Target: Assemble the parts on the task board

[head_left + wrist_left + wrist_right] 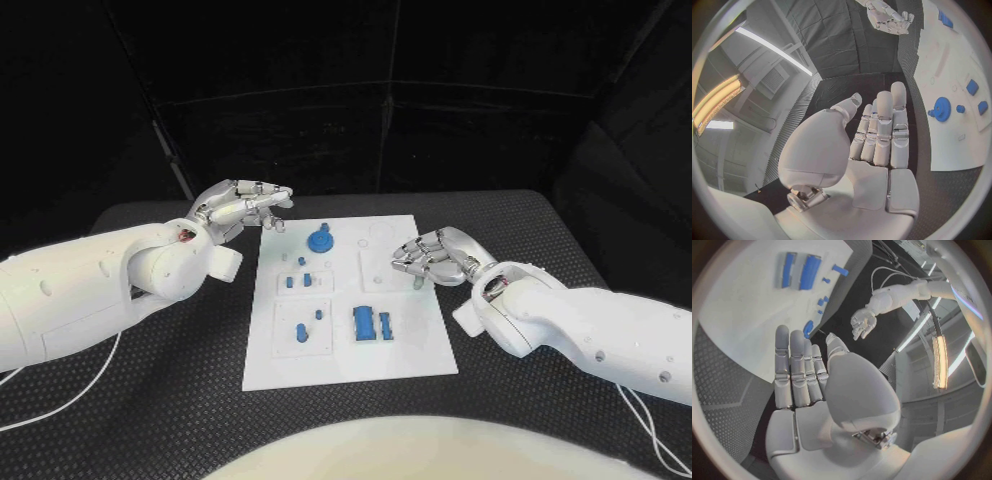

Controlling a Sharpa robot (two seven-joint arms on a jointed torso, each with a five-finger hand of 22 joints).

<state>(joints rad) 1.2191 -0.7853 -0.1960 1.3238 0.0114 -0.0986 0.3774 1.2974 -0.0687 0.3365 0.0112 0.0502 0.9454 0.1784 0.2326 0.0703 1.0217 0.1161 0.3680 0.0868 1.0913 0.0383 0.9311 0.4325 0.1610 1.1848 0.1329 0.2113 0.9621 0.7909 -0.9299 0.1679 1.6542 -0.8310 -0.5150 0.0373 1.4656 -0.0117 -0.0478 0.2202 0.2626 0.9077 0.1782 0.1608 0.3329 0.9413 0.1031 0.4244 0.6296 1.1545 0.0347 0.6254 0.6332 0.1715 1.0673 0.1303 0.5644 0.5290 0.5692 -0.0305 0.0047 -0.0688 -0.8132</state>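
White and flat, the task board [418,350] is lying in the middle of the black table [548,230], between my two hands. The blue parts are sitting on its near and middle areas: a round geared part [320,240] toward the far side, a few small blue pegs [300,279] just nearer than it, two slim pieces [306,331] in the near left recess, and a larger blue block [364,322] with a narrow bar [385,323] beside it in the near middle recess.

I am holding my left hand [238,208] off the board's far left corner, above the table and not touching the board. In my left wrist view its fingers [882,131] are lying straight and close side by side, with the thumb set a little apart, and nothing is sitting in the palm.

I am keeping my right hand [433,256] over the board's right edge, toward its far end. From the head camera its fingers are looking somewhat curled; in my right wrist view those fingers [798,365] are stretching out together, thumb beside them, and they are gripping nothing. I cannot tell whether the fingertips are touching the board.
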